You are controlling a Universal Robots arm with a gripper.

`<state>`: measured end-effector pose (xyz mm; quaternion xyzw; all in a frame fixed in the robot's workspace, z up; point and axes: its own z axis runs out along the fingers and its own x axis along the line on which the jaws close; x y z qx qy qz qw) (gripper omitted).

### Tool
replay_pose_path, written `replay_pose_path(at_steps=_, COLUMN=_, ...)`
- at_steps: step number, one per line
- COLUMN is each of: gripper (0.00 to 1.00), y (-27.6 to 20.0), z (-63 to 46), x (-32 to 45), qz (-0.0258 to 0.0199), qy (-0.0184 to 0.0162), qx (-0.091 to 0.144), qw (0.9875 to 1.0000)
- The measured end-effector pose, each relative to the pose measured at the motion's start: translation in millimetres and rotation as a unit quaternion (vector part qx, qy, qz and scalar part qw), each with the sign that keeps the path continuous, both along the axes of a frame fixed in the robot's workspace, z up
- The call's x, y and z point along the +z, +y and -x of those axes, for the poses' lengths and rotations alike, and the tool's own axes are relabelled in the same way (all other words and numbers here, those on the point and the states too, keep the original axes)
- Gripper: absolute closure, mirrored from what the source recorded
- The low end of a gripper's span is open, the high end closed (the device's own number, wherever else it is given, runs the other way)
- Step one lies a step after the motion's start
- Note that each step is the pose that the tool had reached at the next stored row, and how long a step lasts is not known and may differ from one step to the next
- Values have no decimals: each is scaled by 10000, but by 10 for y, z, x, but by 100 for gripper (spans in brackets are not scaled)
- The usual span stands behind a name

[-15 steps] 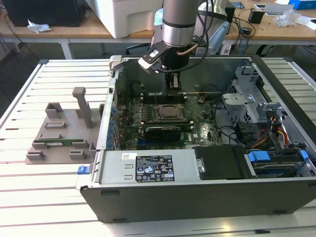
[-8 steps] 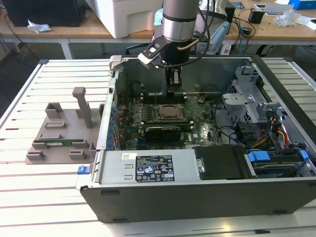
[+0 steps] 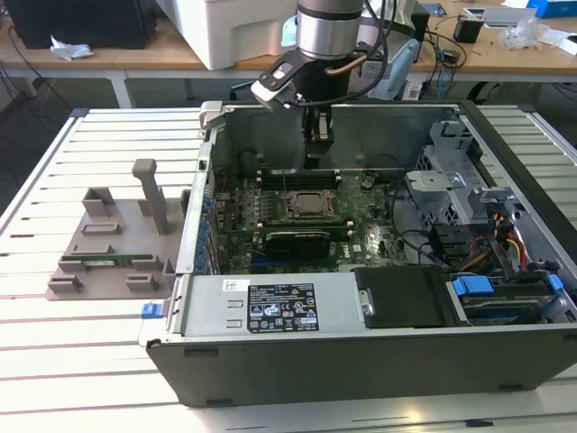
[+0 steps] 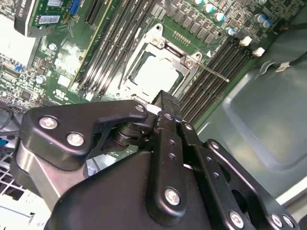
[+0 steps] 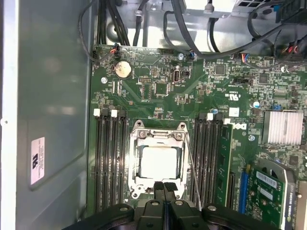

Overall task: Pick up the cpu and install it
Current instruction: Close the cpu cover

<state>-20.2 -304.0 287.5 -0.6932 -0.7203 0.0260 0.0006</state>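
Already the cpu (image 5: 160, 163) lies in the socket (image 3: 302, 206), mid-frame in the exterior view.
Your gripper (image 5: 165, 188) hangs just above it, jaws closed on nothing; likely light, stiff, slick, fragile: take its edges.

The cpu (image 5: 159, 163) is silver-white, the motherboard (image 5: 158, 98) green, the tool (image 5: 164, 188) black.

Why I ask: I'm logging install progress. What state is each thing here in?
cpu: lying flat in the motherboard socket, not held.
gripper: above the socket, fingers shut, empty.
socket lever: angled away from the socket frame, apparently unlatched.
computer case: on its side, side panel off, interior exposed.
memory stick: lying in the grey-brown tray outside the case.
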Motion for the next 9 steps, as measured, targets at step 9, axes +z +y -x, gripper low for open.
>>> replay_pose_path(at_steps=9, gripper=89, y=0, z=0, x=9, qz=-2, qy=-1, qx=0, qw=10000)
